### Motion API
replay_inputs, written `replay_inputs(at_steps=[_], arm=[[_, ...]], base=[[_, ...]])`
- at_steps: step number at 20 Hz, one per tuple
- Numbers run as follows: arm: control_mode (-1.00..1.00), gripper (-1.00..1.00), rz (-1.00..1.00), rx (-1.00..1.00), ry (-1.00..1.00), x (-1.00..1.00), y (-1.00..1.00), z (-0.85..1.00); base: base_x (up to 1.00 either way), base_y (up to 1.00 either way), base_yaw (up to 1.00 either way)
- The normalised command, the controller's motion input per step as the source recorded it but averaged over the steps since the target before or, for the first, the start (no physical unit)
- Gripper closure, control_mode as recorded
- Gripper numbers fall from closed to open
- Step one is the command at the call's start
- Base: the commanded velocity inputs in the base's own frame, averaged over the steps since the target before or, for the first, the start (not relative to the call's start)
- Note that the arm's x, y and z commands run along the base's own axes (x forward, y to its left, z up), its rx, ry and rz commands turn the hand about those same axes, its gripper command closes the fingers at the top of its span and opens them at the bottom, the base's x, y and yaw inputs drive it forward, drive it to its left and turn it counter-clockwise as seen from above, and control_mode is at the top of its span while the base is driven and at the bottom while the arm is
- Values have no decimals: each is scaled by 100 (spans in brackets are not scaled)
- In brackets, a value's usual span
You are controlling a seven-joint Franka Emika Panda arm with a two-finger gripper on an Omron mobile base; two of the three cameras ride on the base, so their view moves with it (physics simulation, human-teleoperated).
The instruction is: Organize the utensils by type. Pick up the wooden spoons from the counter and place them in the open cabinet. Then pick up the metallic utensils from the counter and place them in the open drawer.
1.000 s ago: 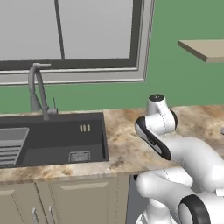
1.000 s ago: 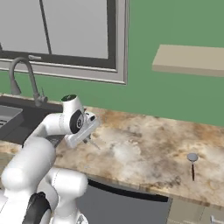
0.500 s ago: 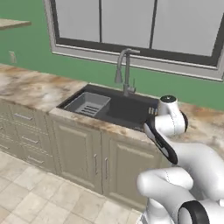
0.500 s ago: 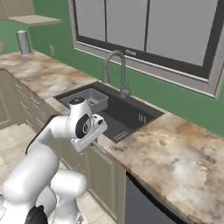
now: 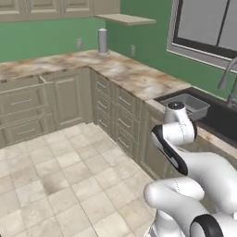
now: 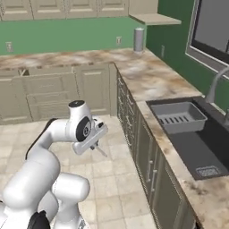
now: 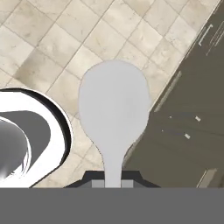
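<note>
The grey metal spoon (image 7: 114,109) is held by its handle in the closed gripper (image 7: 113,180), above the tiled floor (image 7: 52,48). It should be kept clamped and level until the open drawer is reached.

Even, soft rendered light, faint shadows, no glare; slightly blurry, low-resolution edges.

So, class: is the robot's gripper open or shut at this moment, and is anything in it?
Shut on the grey metal spoon: in the hand view its handle runs down between the gripper fingertips, bowl over the floor tiles.
</note>
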Motion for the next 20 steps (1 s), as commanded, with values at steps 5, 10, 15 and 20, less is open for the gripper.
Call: replay_inputs(at_steps=[5,10,15,20], arm=[[100,100,0,0,0,0,0,0],[100,100,0,0,0,0,0,0],[100,100,0,0,0,0,0,0],[100,100,0,0,0,0,0,0]], base=[[47,46,51],[83,32,16],[76,36,13],[70,48,19]])
